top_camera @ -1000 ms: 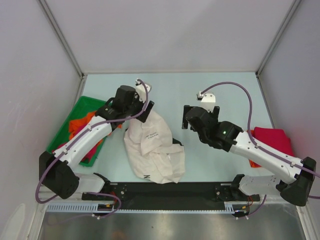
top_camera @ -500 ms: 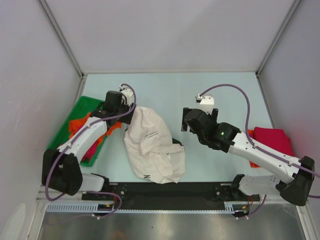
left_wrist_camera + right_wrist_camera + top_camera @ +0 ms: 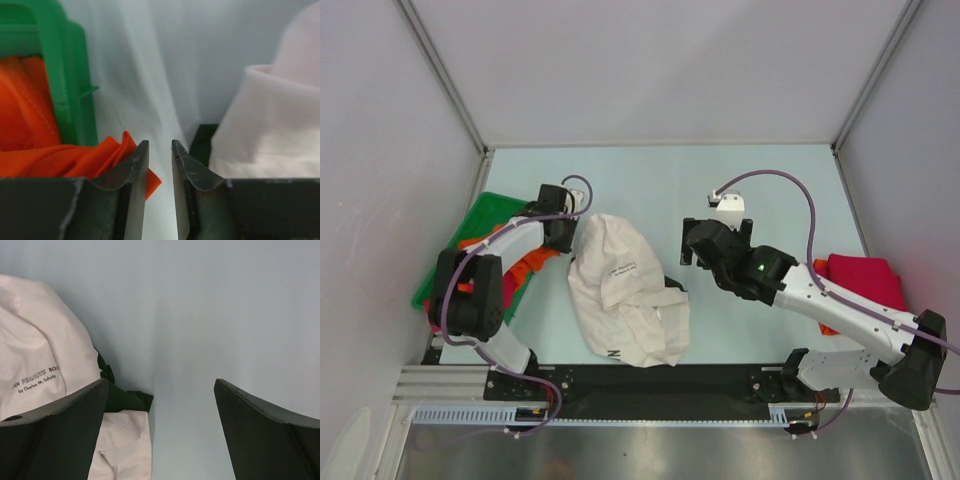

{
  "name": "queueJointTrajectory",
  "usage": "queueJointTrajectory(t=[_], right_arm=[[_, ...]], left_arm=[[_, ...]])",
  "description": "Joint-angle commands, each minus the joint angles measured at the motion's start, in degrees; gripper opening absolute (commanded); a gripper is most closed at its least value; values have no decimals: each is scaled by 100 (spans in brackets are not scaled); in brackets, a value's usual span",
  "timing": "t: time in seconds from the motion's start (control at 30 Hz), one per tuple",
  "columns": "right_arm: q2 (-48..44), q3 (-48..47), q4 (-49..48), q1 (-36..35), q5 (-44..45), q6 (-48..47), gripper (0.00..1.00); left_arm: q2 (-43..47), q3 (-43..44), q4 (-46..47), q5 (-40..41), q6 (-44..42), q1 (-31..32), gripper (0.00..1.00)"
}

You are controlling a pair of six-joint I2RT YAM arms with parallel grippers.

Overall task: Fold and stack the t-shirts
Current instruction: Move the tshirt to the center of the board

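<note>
the pale blue-green bench [image 3: 760,180] fills the floor of a white-walled enclosure; near its middle, a little toward the near edge, the cream t-shirt [image 3: 625,290] lies in a loose crumpled heap, unfolded, with small black printed lettering facing up and a bit of dark green sleeve poking out at its right side; at the left edge of the bench sits the green bin [image 3: 492,207], set at a slant, with the orange t-shirt [image 3: 525,265] bundled inside and spilling over the rim nearest the cream one; at the far right edge a crimson t-shirt [image 3: 865,278] lies folded flat, partly under the right arm, with a sliver of orange cloth showing beneath it; the left arm bends back on itself over the bin, and its left tool [image 3: 160,147] hangs low over the strip of bare bench between the bin and the cream heap, its fingers almost together with only a thin slit of bench showing between them, gripping nothing, a fold of orange cloth just beside the left finger; the right tool [image 3: 160,390] sits over bare bench just to the right of the cream t-shirt, its fingers spread wide apart and holding nothing.
</note>
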State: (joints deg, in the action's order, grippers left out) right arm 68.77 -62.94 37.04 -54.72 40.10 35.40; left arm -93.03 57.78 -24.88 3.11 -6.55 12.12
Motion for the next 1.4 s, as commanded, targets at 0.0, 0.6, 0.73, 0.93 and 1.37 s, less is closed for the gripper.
queueJointTrajectory(t=[0.0, 0.6, 0.73, 0.93, 1.37], right_arm=[[-136, 53, -39, -39, 77, 90, 93], [242, 62, -170, -39, -2, -50, 95], [417, 10, -232, -39, -107, -217, 96], [620, -219, -276, -415, -468, -630, 95], [1410, -272, -952, -1454, -933, -209, 88]], left_arm=[[-100, 357, 10, 329, 145, -262, 28], [-619, 761, -166, 964, 470, -1624, 24], [-365, 700, -122, 604, 374, -1704, 29], [1110, 559, -96, -1065, 118, -1643, 60], [2931, 164, -824, -1534, -83, -1467, 61]])
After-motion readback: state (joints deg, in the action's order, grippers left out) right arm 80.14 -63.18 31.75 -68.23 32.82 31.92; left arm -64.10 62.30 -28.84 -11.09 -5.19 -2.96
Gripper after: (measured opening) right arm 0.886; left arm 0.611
